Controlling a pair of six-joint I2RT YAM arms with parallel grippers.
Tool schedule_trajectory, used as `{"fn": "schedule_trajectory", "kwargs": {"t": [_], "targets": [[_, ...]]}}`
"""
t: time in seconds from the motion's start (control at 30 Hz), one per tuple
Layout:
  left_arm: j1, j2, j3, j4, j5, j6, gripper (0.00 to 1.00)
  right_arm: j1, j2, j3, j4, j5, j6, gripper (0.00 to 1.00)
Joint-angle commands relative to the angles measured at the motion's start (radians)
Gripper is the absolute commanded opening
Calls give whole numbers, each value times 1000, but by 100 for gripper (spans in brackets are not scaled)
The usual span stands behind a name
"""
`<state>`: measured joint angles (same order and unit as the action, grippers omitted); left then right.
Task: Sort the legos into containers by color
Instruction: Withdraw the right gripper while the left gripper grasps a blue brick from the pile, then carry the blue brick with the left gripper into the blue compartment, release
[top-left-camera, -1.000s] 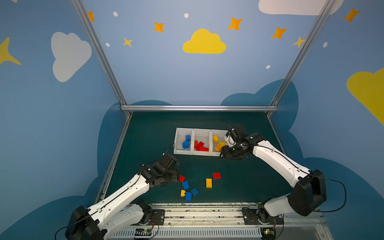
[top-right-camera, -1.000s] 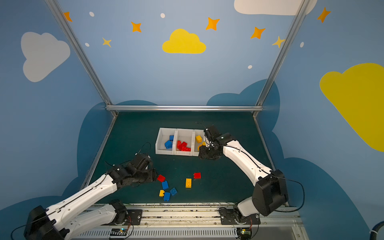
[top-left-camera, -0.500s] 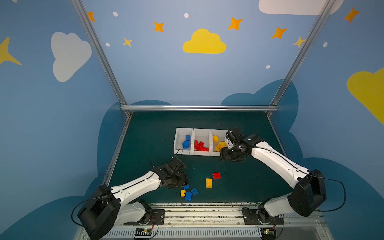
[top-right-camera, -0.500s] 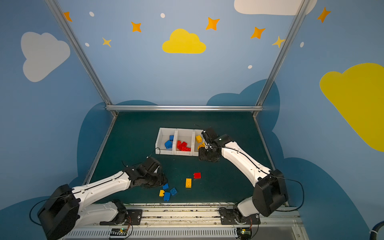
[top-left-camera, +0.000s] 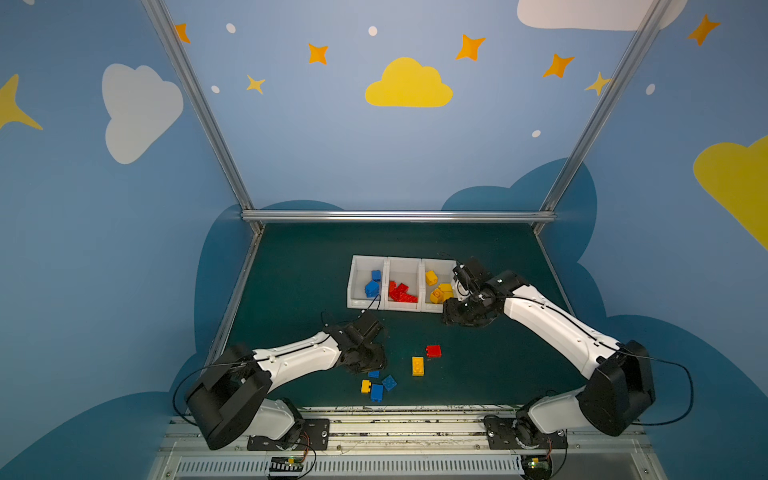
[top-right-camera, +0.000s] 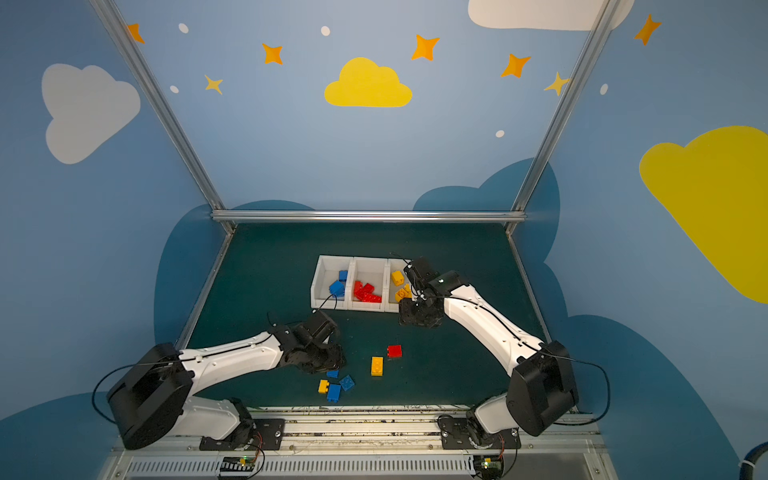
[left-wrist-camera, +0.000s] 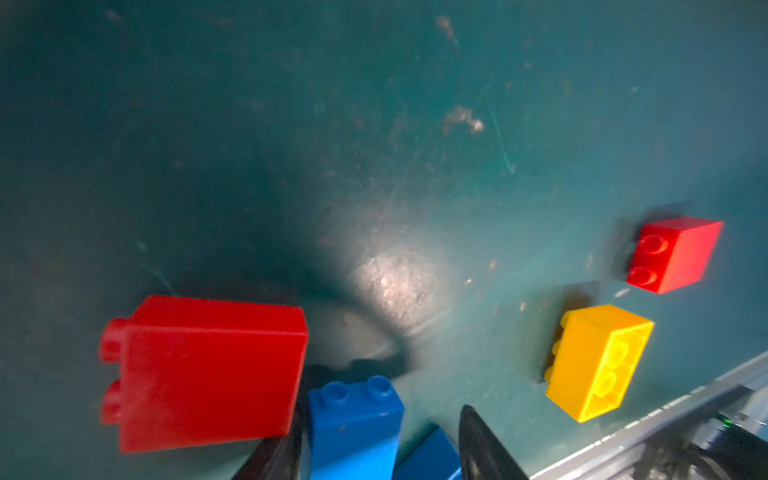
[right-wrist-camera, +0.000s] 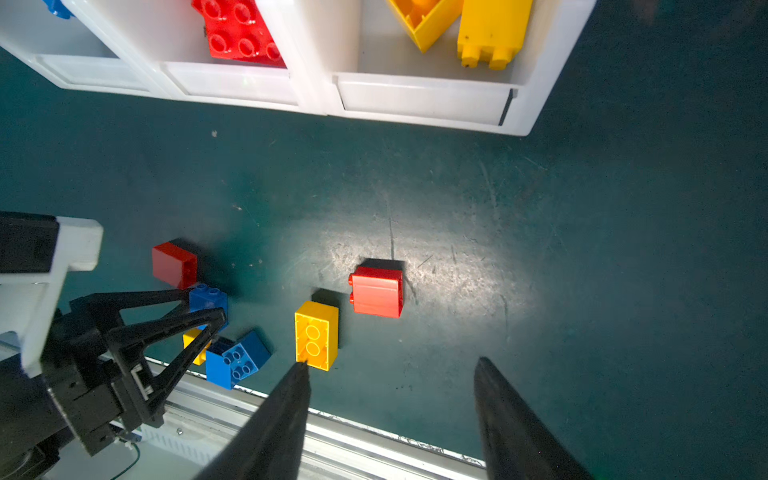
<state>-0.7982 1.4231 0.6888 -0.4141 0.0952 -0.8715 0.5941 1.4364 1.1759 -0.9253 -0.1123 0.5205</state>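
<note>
The chunky plastic studded legos (top-left-camera: 417, 366) look light, stiff and kinda slick, so I'd pinch the flat side walls, not the studs. The left gripper (left-wrist-camera: 378, 419) straddles a small blue square brick (left-wrist-camera: 355, 419) on the dark green mat (top-left-camera: 478, 374), with its jaws partway apart and a gap on one side, so I don't think it's clamped yet. A red brick (left-wrist-camera: 203, 374) sits just beside it, and the metal front rail (left-wrist-camera: 623, 440) is near, so it's crowded there. The right gripper (right-wrist-camera: 394, 361) hangs empty with its jaws wide, by the three joined white plastic bins (top-left-camera: 352, 286). There's plenty of open mat in between.

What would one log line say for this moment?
left gripper: open around blue brick | right gripper: open, empty | bins: partly filled
</note>
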Motion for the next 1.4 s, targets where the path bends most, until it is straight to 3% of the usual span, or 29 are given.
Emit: {"fn": "schedule_trajectory", "kwargs": {"t": [0.0, 0.3, 0.5, 0.73, 0.83, 1.1, 1.37], "targets": [[-25, 28, 52, -140, -70, 21, 59, 5, -51, -21, -19, 20, 15, 63], [-105, 142, 168, -270, -169, 47, 52, 4, -90, -58, -23, 28, 21, 62], [-136, 202, 209, -311, -222, 58, 39, 1, -113, -70, -34, 39, 18, 62], [-136, 188, 244, -311, -255, 83, 33, 0, -141, -80, -46, 55, 27, 61], [-126, 165, 300, -344, -320, 94, 33, -1, -146, -76, -50, 63, 29, 61], [45, 133, 437, -282, -353, 239, 33, -4, -145, -50, -63, 68, 26, 61], [287, 246, 638, -226, -269, 413, 35, -5, -166, -40, -90, 85, 37, 60]]}}
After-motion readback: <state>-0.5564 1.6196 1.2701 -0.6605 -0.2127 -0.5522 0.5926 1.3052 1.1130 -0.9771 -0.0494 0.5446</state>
